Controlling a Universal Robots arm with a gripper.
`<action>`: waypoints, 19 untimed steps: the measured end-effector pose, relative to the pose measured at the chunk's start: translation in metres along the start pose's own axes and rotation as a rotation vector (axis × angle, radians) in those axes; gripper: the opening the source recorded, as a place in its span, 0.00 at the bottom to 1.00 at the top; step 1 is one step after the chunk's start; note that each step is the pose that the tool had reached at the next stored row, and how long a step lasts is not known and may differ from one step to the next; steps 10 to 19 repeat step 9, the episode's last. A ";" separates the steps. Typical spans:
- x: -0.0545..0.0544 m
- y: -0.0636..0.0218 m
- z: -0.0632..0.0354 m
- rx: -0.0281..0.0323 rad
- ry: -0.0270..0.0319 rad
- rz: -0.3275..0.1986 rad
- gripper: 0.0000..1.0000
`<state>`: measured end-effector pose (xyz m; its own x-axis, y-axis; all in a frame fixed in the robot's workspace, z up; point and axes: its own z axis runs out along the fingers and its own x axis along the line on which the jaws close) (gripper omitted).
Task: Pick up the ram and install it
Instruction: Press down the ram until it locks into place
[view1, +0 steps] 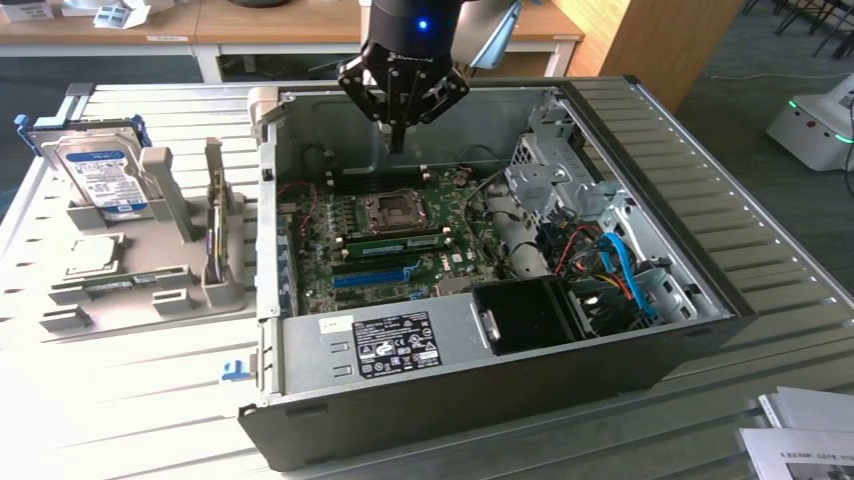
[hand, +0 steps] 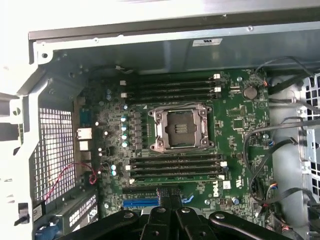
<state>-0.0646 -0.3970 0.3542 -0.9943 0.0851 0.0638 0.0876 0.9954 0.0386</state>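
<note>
Hovering above the motherboard (view1: 387, 225), pincer (view1: 398, 135) closed.

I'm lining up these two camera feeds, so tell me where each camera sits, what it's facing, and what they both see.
Exterior view: off the arm, raised, looking down into the open computer case; the tool, shut, hangs above the motherboard.
Wrist view: on the wrist, facing the motherboard; the tool shows as dark linkage.
Shared: motherboard, empty processor socket, blue slot.
</note>
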 end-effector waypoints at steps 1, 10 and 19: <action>0.000 0.0000 0.0000 0.0000 0.0000 0.001 0.10; 0.000 0.0000 0.0000 -0.0002 -0.0001 0.004 0.10; 0.000 0.0000 0.0000 -0.0002 -0.0001 0.004 0.10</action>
